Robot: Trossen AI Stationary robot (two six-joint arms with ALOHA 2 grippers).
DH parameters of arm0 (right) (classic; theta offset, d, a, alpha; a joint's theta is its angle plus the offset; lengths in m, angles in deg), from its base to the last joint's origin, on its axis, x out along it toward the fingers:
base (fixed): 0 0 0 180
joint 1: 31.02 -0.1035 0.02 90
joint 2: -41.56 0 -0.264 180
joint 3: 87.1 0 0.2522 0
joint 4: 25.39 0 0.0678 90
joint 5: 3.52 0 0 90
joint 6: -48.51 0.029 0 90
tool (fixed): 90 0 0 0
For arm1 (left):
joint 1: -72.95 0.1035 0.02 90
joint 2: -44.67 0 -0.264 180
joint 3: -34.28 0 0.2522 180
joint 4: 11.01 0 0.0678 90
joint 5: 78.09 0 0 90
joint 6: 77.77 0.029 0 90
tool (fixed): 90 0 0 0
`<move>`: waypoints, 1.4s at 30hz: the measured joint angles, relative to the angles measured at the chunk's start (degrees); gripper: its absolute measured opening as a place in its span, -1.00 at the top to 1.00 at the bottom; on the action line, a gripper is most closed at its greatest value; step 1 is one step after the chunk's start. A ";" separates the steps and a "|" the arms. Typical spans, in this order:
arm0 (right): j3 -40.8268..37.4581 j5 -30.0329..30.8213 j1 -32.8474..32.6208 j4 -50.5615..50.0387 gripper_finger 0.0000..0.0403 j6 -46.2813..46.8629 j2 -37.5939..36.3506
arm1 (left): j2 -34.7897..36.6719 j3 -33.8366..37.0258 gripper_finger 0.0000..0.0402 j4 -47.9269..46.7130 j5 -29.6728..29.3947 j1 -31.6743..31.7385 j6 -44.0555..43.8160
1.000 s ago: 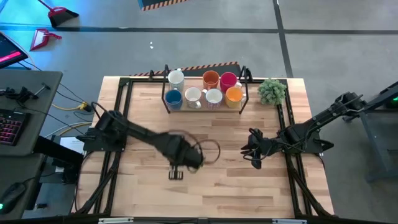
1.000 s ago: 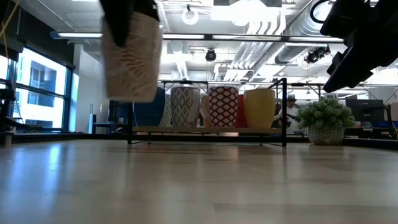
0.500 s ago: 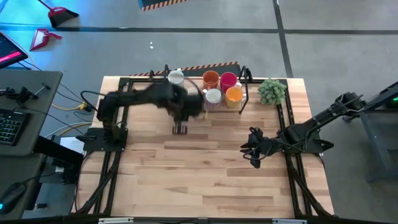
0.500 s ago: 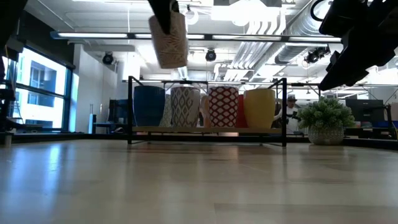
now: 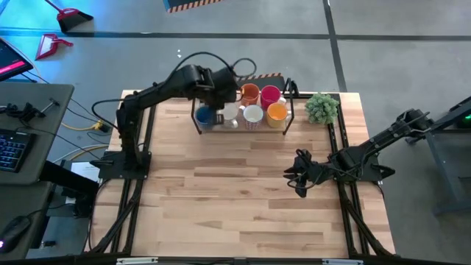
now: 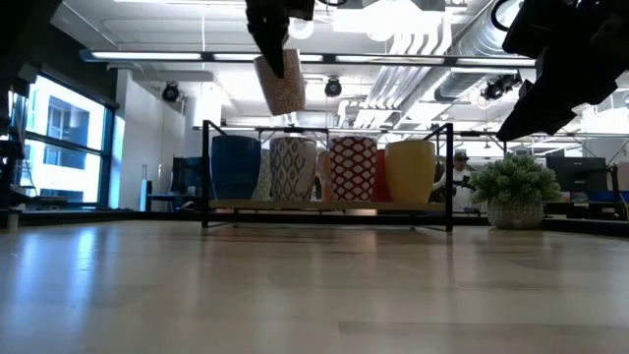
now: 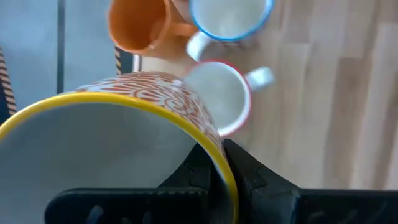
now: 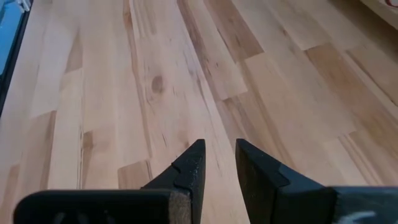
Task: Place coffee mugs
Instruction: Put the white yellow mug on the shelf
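My left gripper hangs over the left part of a black wire rack at the table's far edge. It is shut on a mug with a yellow rim and orange pattern. Several mugs stand on the rack: blue, white, yellow-orange, orange and red. My right gripper waits over the table's right half, open, with nothing between its fingers. My left gripper pinches the mug's yellow rim between its two fingers, one inside the mug and one outside against the patterned wall. The fingers come from above, slanting down. The mug hangs tilted below them, clear of the rack and the mugs on it.
A small green potted plant stands right of the rack at the far right corner. The rack's upright posts rise at its ends. Bare wooden tabletop stretches from the rack to the near edge.
My left gripper has swung from the table's middle toward the far edge and risen, carrying the patterned mug. It now hangs above the rack's left part. The mug has stayed in the hold, tilted.
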 joint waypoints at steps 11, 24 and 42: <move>0.00 0.25 0.02 0.04 0.61 2.60 0.00 | -2.64 0.00 0.96 5.35 1.47 6.09 6.81; 0.00 0.31 0.02 0.76 0.61 5.50 0.00 | -7.35 0.00 0.96 8.01 4.62 10.77 11.79; 0.00 1.41 0.02 2.82 0.61 5.99 0.00 | -12.84 0.00 0.96 11.45 8.16 13.74 16.41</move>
